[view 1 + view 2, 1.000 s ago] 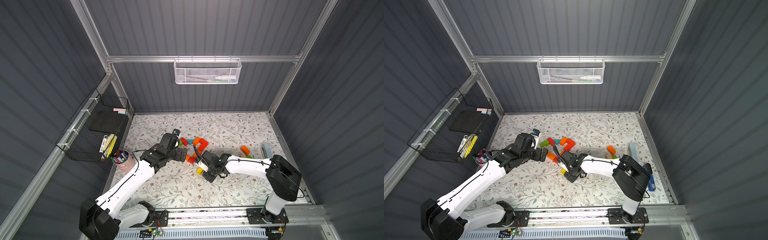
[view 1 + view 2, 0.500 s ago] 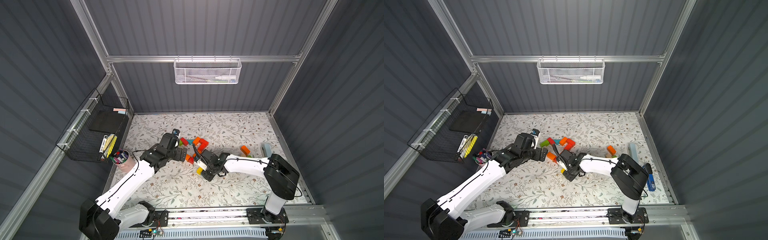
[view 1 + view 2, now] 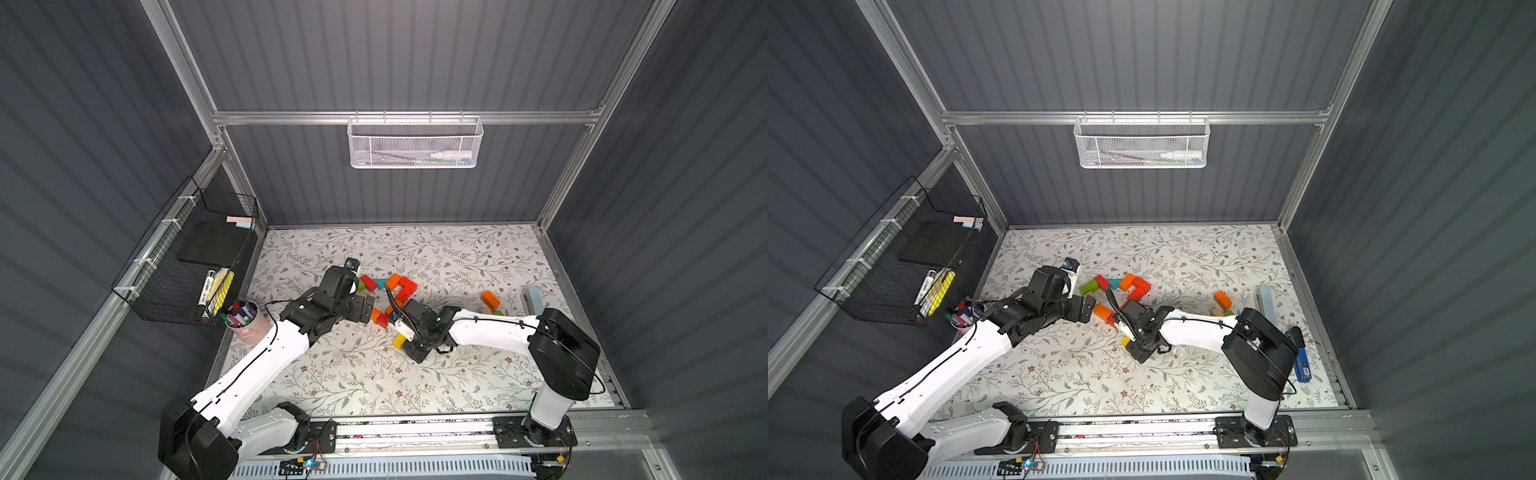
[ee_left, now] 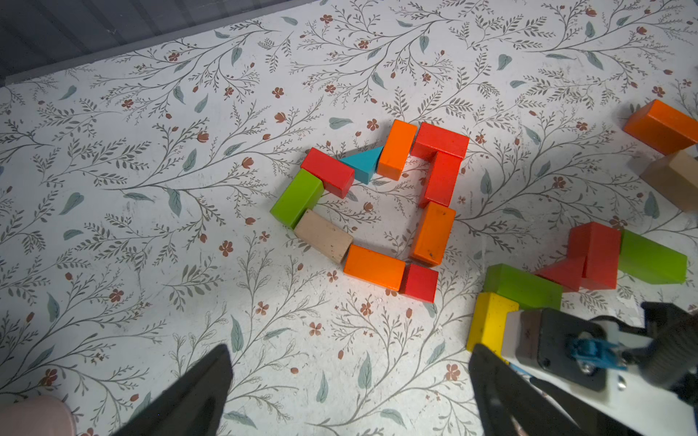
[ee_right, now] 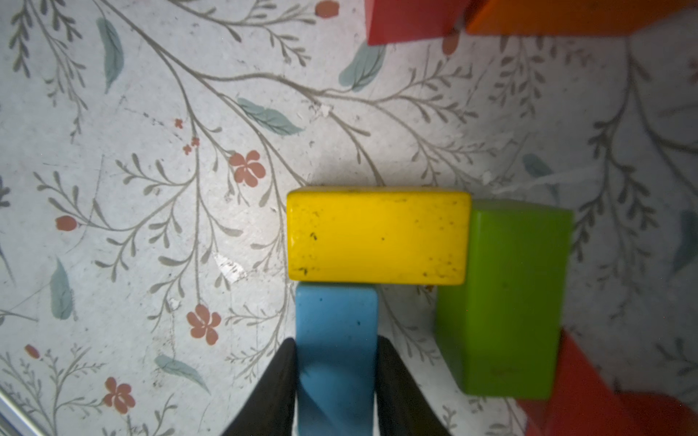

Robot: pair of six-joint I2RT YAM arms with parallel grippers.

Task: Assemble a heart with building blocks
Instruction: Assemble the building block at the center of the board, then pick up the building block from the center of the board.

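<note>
in both top views the building blocks point(image 3: 406, 286) sit just below the centre of the frame, an open ring of bricks on the flowered desk point(image 3: 457, 374), with a few spares well apart toward the right edge. the right gripper point(image 5: 335, 341) is low over the desk, just under that ring in the frame. its black fingers point(image 5: 272, 389) are closed against the two long sides of a blue block point(image 5: 336, 317), with no gap showing. that blue block lies flat, its end touching a yellow block point(image 5: 377, 236), which butts against a green block point(image 5: 506, 302). the left gripper point(image 4: 349, 349) hangs above the ring, spread wide and holding nothing. these look like small painted wooden pieces, probably light, rigid and not fragile, with a glossy coat that may slip a little. the best hold is likely across the narrow width at mid-length, on the two flat parallel faces (the teal wedge point(image 4: 362, 166), with its sloped face, looks trickier). nothing pins the bricks down, so a light nudge would probably shift the neighbours.
</note>
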